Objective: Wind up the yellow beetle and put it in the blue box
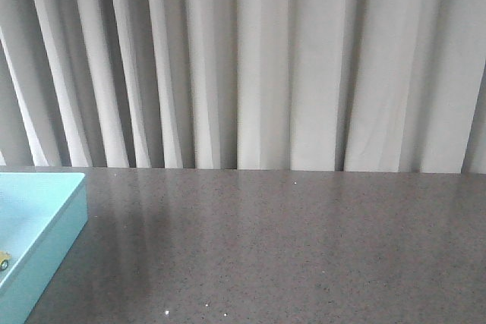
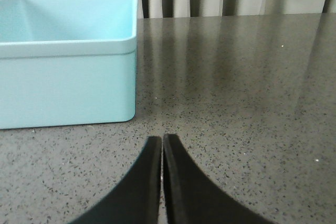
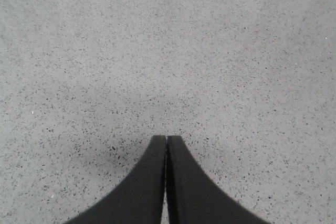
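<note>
At about eight o'clock in the front view sits the blue box (image 1: 45, 244), cut off by the frame's edge, and a sliver of the yellow beetle (image 1: 4, 261) shows inside it, hard against that edge. From so little I judge the car is stored, but I cannot tell whether it was wound, or whether it lies flat.

My left hand (image 2: 163, 142) is clenched on nothing, fingertips pressed together, low over the dark speckled surface (image 2: 236, 103), with the box's near corner at ten o'clock from it. If I swing toward nine o'clock from here, my arm could clip that wall and shove the box, jolting the car.

My right hand (image 3: 166, 141) is clenched and empty too, over bare surface. A wound spring could drive the beetle against the box wall; the high rim should hold it.
</note>
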Robot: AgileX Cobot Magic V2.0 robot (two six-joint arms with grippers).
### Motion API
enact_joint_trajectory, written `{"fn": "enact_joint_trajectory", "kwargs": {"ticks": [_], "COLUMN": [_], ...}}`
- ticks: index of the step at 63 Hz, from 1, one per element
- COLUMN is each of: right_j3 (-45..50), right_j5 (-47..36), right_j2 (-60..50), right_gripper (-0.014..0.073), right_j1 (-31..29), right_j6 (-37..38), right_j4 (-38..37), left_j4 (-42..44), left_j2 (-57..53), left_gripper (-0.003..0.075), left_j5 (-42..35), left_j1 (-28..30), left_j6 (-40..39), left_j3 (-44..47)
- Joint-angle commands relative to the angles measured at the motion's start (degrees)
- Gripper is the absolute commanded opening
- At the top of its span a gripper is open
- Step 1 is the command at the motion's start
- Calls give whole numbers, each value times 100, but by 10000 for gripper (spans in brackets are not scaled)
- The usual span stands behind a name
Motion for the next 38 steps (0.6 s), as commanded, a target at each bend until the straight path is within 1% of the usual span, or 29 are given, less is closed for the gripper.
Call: {"fn": "enact_joint_trajectory", "kwargs": {"ticks": [1, 6, 11, 38], "right_j3": [-136, -136, -136, -136], "right_j5": [-341, -341, -341, -341], "right_j2": [-18, -18, -18, -18], "right_gripper": [-7, -7, -7, -7], "right_j1": [9, 9, 9, 9], "right_j6": [2, 2, 2, 2], "right_j4": [18, 18, 18, 18], "left_j4": [-161, -375, -544, -559], "left_j2": [-113, -113, -113, -101], "left_gripper": [-6, -6, -6, -6], "left_j5": [-851, -1255, -1495, -1527], "left_j1": [1, 1, 1, 1], "left_j6": [312, 460, 464, 452], "left_j3": [-35, -35, -35, -48]}}
